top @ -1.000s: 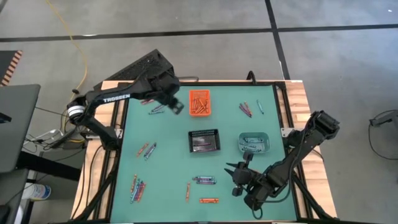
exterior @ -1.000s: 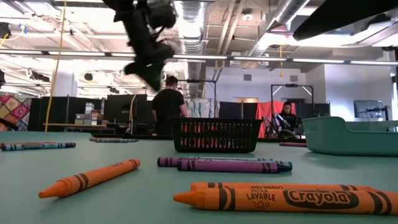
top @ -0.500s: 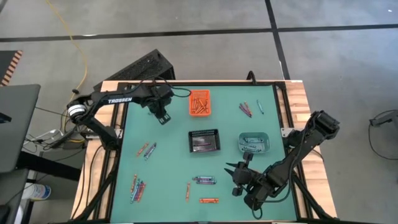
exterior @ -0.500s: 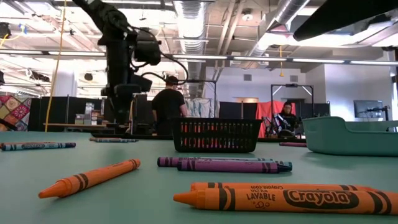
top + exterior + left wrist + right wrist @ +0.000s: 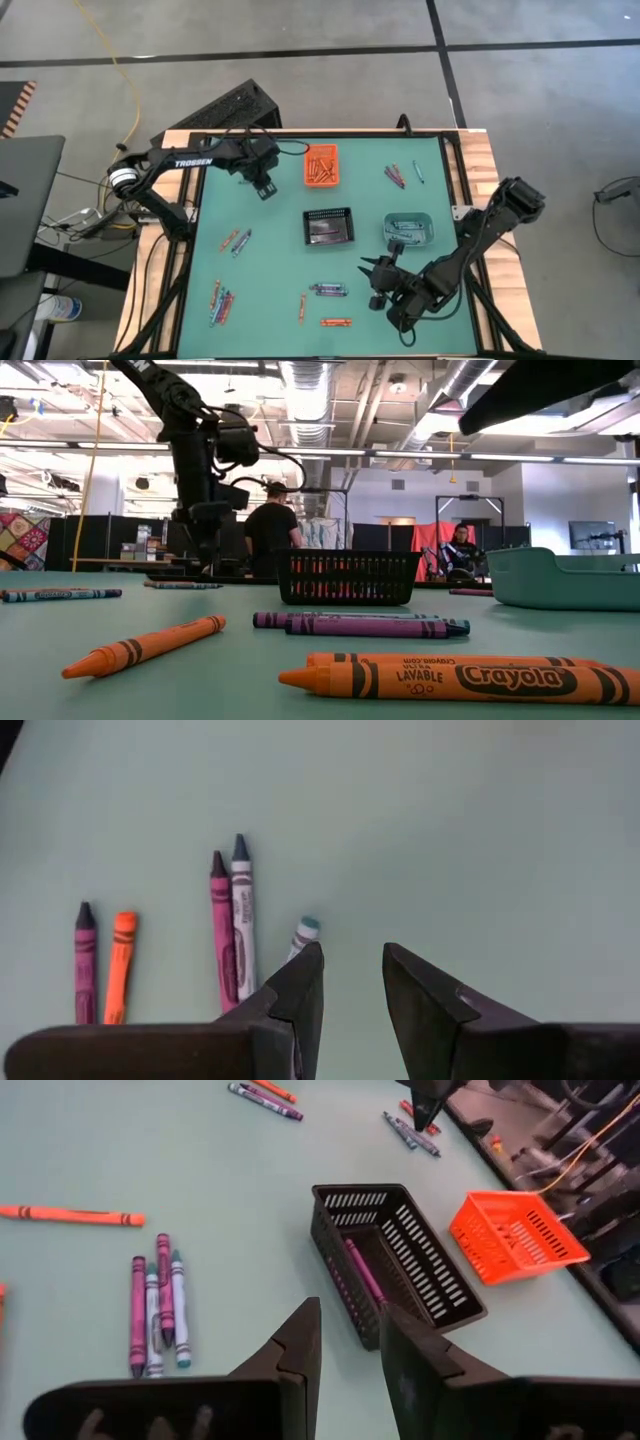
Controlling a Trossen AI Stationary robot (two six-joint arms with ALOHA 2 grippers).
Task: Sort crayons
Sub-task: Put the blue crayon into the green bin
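Covering green table (image 5: 280, 255) | crayons (image 5: 460, 678) scattered | person (image 5: 268, 532) behind

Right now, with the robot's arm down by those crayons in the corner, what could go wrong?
1. The left pincer is open just above a tight cluster of crayons; it might pinch two at once or knock neighbours aside.
2. A teal-tipped crayon is partly hidden by one finger, so it could get nudged or rolled.
3. The orange bin sits close by; a wide swing might bump it.
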